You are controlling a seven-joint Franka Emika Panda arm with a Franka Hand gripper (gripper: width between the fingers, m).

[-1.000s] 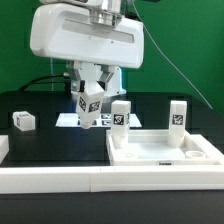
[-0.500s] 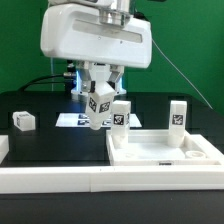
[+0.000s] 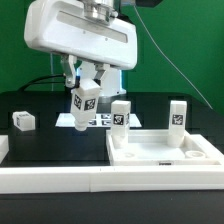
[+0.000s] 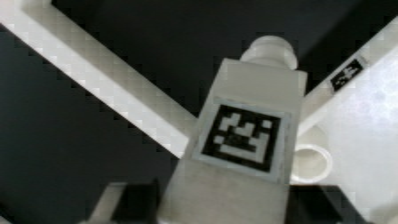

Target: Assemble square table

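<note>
My gripper point(image 3: 87, 82) is shut on a white tagged leg block point(image 3: 83, 106) and holds it upright in the air, above the table to the left of the slab. In the wrist view the leg point(image 4: 240, 130) fills the middle, its tag facing the camera, between my gripper point(image 4: 217, 205) fingers. The large white square slab point(image 3: 165, 152) lies at the front right with two legs standing on its far corners, one at the exterior view's left point(image 3: 120, 114) and one at its right point(image 3: 178, 115). A fourth leg block point(image 3: 24, 120) lies on the table at the far left.
The long low white barrier rail point(image 3: 50, 178) runs along the front edge. The marker board point(image 3: 66, 119) lies flat behind the held leg. A green wall and cables stand at the back.
The arm swung right and then back left with the leg in its grip. The leg now hangs farther left, away from the slab's left standing leg.
</note>
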